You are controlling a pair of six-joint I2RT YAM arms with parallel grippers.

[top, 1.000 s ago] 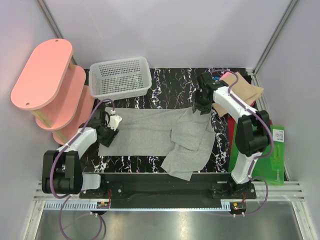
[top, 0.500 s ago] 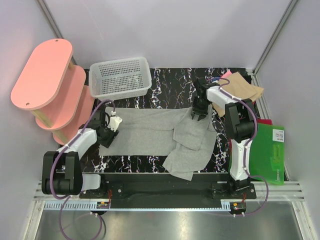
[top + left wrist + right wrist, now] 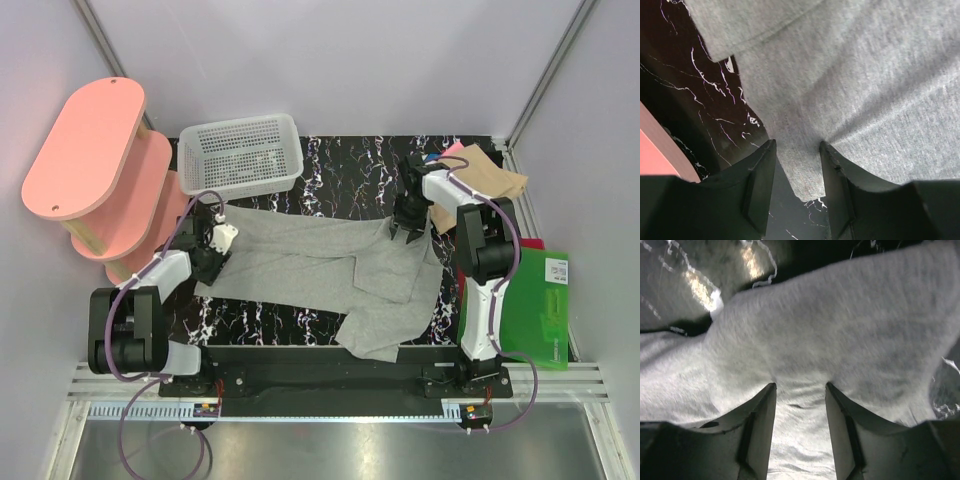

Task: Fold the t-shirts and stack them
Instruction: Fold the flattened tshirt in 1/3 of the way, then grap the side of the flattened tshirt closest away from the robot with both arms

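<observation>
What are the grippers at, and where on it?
Both are open at the grey t-shirt: left gripper at its left edge, right gripper at its far right corner.

The t-shirt is plain light grey, the folded shirt tan with pink cloth at its edge, the table black with white marble veining, the basket white mesh, the shelf salmon pink, the board bright green.
</observation>
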